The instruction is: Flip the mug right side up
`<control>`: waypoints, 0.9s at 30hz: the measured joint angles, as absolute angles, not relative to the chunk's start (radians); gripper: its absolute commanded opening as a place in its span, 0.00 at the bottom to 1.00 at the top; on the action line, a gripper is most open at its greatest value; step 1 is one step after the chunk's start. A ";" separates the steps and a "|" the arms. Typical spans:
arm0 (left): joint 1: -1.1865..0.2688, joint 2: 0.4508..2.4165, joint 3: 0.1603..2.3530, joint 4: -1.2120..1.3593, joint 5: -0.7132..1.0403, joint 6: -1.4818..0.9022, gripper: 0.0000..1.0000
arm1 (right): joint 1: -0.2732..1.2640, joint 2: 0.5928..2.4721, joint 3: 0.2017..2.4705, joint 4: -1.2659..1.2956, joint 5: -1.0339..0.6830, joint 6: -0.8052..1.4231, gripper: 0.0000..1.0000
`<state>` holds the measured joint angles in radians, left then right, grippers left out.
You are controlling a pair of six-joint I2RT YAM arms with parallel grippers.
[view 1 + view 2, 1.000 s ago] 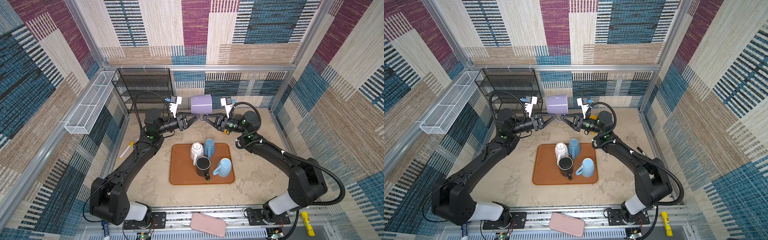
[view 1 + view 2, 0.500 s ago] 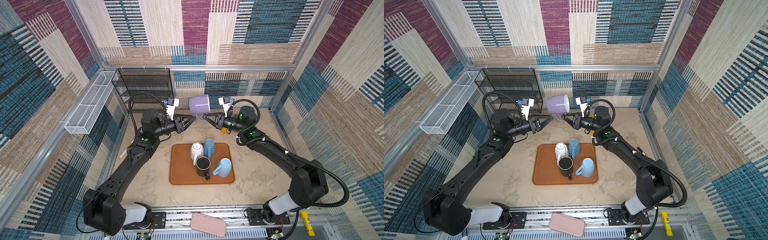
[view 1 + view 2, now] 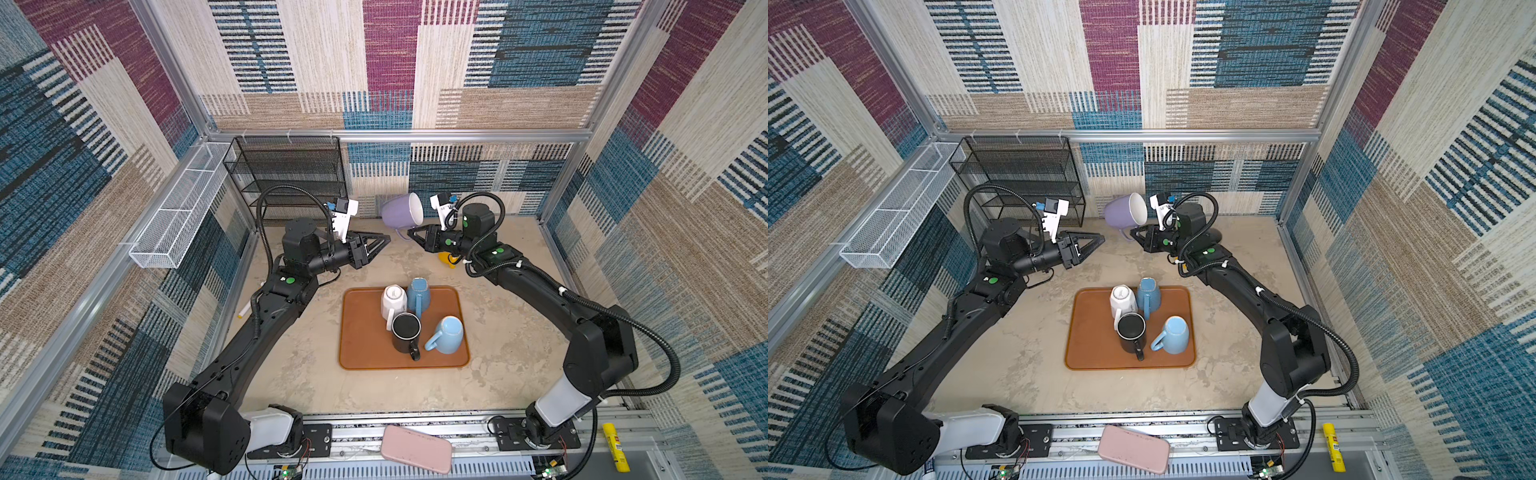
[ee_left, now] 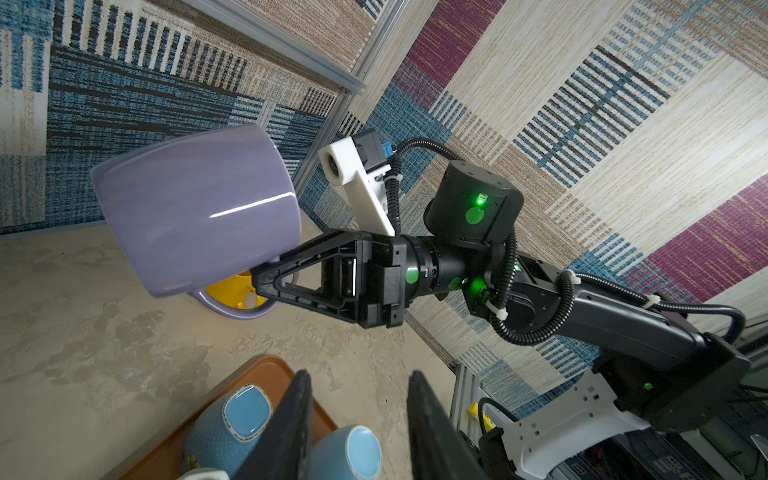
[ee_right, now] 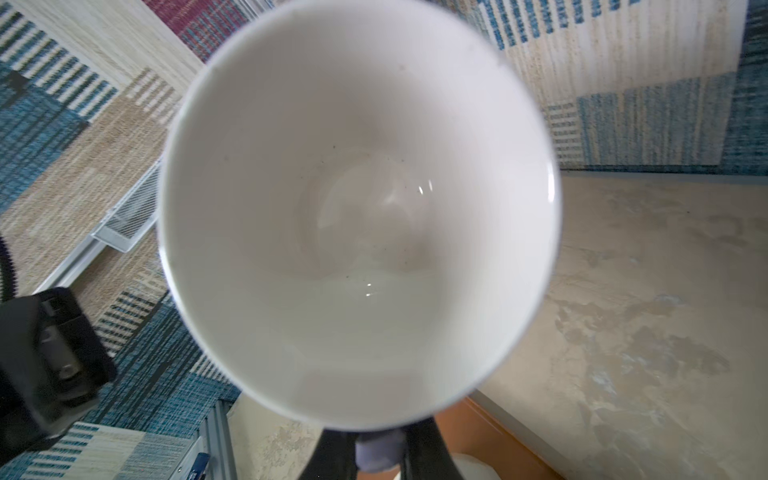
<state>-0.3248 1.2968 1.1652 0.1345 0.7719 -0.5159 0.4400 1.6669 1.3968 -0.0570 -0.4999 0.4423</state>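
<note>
I've got the purple mug (image 3: 401, 211) up in the air near the back wall, well above the table (image 3: 307, 386). It lies approx on its side w/ the mouth turned toward the right arm (the right wrist cam looks straight into the white inside).

The right gripper (image 3: 411, 232) is closed tight on the handle (image 4: 232, 307), the loop pinched btwn the fingers, and the mug body hangs off to one side of the grip. The left gripper (image 3: 385, 239) is partly open w/ a narrow gap and nothing in it. It stands apart from the mug, w/ clear air btwn them in both top views.

Handling, my read: glazed ceramic, so stiff and slick. It's fairly heavy for a handle-only pinch, and it would chip or break if dropped from here. The weight sits off the grip line, so it prob. wants to swivel in the fingers as I roll the wrist.

The handle is the right place to hold. The wall looks too wide for these jaws, and a rim pinch would be slippery. I judge the flip approx halfway: it needs more roll till the mouth faces up. Then I'd set it down on bare table, clear of the tray (image 3: 361, 332) w/ its four mugs (image 3: 415, 316).
</note>
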 measured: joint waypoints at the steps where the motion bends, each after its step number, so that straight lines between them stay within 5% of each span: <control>1: -0.325 1.296 1.165 0.131 0.765 -0.516 0.35 | 0.440 1.678 1.407 -0.076 -0.486 0.439 0.00; 27: -0.323 1.299 1.142 0.125 0.772 -0.513 0.34 | 0.511 2.024 1.811 -0.552 0.017 0.382 0.00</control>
<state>-0.3229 1.2995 1.1423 0.1246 0.7715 -0.5133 0.5106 2.0243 1.8107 -0.5522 0.0174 0.3820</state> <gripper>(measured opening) 0.345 0.183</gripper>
